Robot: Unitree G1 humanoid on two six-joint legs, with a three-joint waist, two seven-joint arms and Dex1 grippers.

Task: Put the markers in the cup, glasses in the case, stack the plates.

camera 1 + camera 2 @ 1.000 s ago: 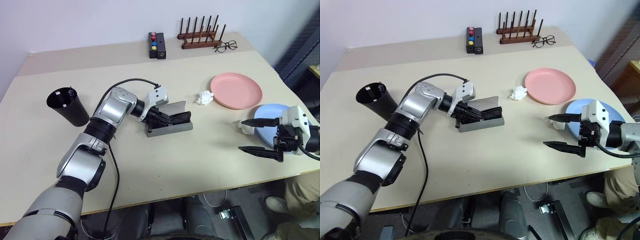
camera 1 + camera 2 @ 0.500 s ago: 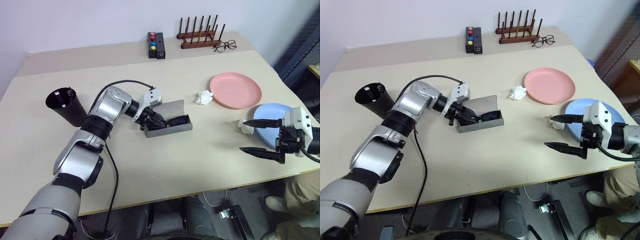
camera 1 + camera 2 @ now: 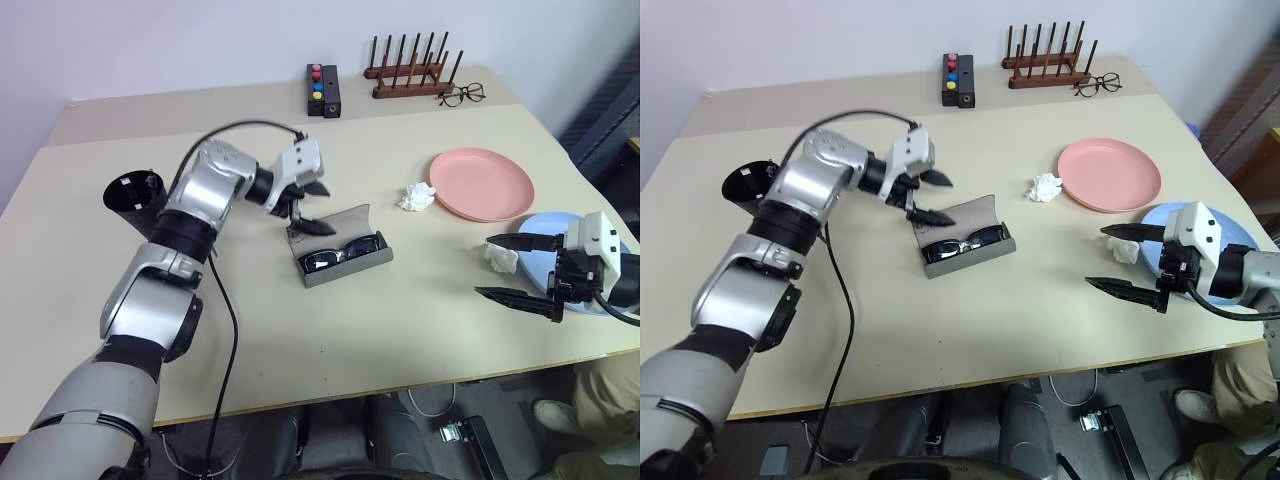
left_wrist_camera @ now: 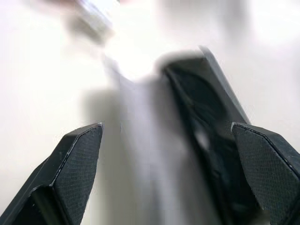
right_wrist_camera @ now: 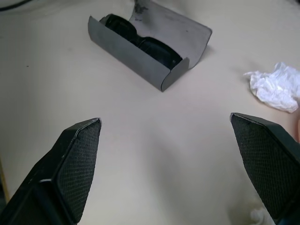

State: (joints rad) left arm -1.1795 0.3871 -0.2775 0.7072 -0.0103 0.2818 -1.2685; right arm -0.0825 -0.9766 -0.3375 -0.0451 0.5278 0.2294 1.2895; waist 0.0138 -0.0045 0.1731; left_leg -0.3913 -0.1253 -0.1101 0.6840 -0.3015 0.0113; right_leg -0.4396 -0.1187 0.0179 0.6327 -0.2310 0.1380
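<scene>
Glasses point(image 3: 343, 254) seated in open case point(image 3: 345, 260) mid-table: done. Left gripper point(image 3: 308, 208) above case, spread wide, empty. Right gripper point(image 3: 515, 268) wide, empty, beside blue plate point(image 3: 545, 226) at right edge. Pink plate point(image 3: 483, 181) apart, unstacked. Cup point(image 3: 135, 195) near left edge; markers inside not discernible.

bright, even overhead light, soft short shadows on the tabletop point(image 3: 400, 330). head views sharp. left wrist view heavily motion-blurred and washed out; case point(image 4: 197, 140) smeared. right wrist view crisp.
</scene>
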